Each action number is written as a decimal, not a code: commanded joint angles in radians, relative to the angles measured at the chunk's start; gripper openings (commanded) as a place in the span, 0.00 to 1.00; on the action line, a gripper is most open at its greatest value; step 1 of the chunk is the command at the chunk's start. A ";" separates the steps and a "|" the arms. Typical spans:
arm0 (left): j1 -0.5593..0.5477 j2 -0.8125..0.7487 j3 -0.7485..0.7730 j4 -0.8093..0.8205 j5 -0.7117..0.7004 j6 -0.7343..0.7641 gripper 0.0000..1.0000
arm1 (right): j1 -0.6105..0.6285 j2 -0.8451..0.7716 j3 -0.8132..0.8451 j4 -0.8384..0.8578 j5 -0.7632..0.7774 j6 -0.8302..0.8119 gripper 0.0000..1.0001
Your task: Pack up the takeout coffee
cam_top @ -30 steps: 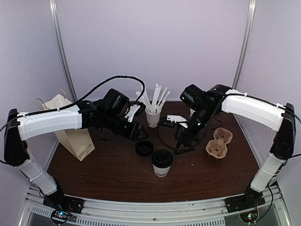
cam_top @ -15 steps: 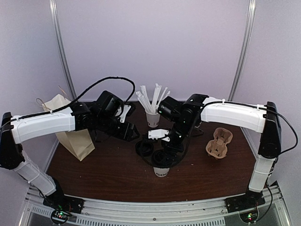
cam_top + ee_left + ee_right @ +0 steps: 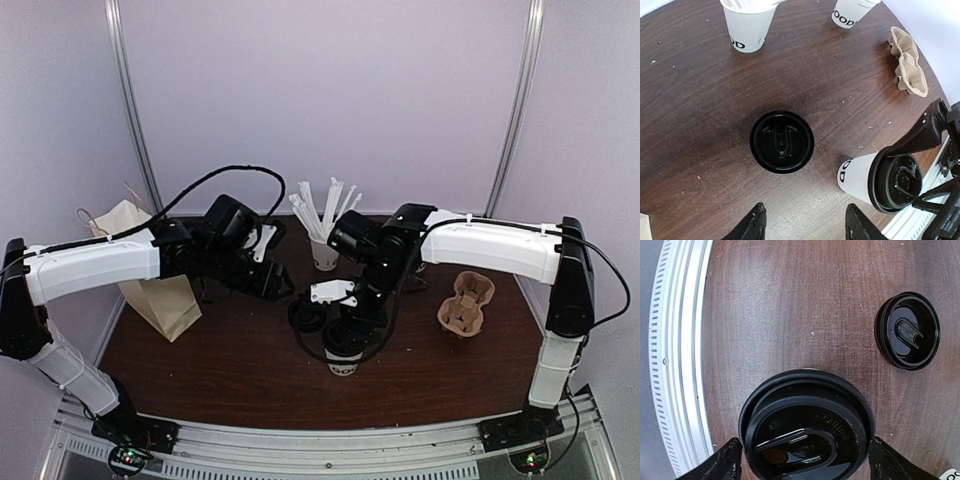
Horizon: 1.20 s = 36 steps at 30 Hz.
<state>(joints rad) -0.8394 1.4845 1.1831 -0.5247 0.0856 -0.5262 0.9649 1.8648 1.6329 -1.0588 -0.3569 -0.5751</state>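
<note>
Since a second ago my left tool (image 3: 805, 225) has drawn back toward the left edge, and my right tool (image 3: 807, 460) has moved a little left and down. My left tool hangs half open just short of a loose black lid (image 3: 782, 142). Just right of it, toward the middle of the near edge, the takeout coffee (image 3: 807, 430) stands upright and lidded. My right tool is spread wide either side of its top, and I cannot tell if it touches. The cup carrier lies by the right edge.

Top external looks down from above the near edge; both wrist views face the counter (image 3: 690, 100) closely, sharing the takeout coffee (image 3: 807, 427) and the loose lid (image 3: 907, 331).
</note>
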 commanded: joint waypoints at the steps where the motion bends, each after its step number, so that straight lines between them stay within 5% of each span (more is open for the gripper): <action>1: 0.011 -0.018 -0.014 0.026 0.005 -0.009 0.55 | 0.010 0.020 0.031 -0.023 0.026 -0.004 0.85; 15: 0.015 -0.027 0.004 0.010 0.008 -0.012 0.55 | -0.036 -0.077 0.017 -0.038 0.131 0.000 0.74; 29: 0.019 0.006 0.050 -0.005 0.024 0.005 0.55 | -0.475 -0.129 -0.002 -0.040 0.096 -0.016 0.73; 36: 0.019 0.023 0.056 -0.006 0.036 0.001 0.55 | -0.578 -0.076 0.023 -0.007 0.074 0.006 0.73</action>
<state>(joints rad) -0.8299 1.4914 1.2068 -0.5446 0.1009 -0.5331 0.4145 1.7569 1.6428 -1.0851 -0.2653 -0.5774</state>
